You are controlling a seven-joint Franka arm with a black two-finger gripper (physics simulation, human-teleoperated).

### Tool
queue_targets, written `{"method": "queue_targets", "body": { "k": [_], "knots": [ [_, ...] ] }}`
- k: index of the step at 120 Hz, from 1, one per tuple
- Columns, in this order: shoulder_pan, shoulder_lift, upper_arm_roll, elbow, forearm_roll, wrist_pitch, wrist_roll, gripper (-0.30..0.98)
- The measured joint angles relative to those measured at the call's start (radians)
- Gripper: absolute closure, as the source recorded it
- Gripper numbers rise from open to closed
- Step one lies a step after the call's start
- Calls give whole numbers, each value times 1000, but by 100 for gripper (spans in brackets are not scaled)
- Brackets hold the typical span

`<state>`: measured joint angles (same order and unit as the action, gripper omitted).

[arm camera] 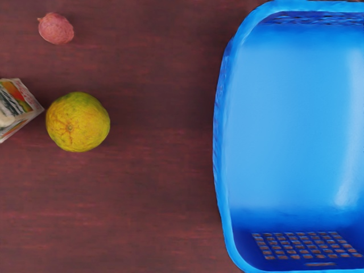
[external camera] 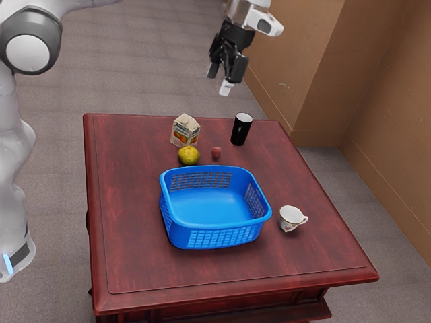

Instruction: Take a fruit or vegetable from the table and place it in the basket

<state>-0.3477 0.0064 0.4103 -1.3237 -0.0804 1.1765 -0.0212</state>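
Note:
My gripper [external camera: 219, 79] hangs high above the table's far side in the exterior view, open, with nothing between its fingers. A yellow-green citrus fruit [external camera: 189, 155] lies just behind the blue basket [external camera: 215, 225], with a small reddish fruit [external camera: 216, 153] close by. In the wrist view, both the citrus fruit [arm camera: 78, 121] and the reddish fruit [arm camera: 56, 28] lie on bare wood, apart from the basket [arm camera: 226, 170]. The basket's floor holds no fruit.
A carton [external camera: 184, 131] stands right behind the citrus fruit. Near the table's far edge is a black cup [external camera: 241, 129]. A white teacup [external camera: 289, 219] sits beside the basket, toward the exterior view's right, on the red-brown table [external camera: 128, 229].

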Motion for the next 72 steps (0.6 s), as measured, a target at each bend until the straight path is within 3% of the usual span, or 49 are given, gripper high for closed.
{"method": "queue_targets", "body": {
  "k": [33,40,47,64,72],
  "knots": [
    [93,-1,-1,6,-3,134,-9,2],
    [151,-7,-38,193,28,122,-12,2],
    [215,-1,-71,246,49,110,-11,2],
    [347,107,-99,241,59,97,6,2],
    [357,193,-101,227,40,100,17,2]
  ]
}}
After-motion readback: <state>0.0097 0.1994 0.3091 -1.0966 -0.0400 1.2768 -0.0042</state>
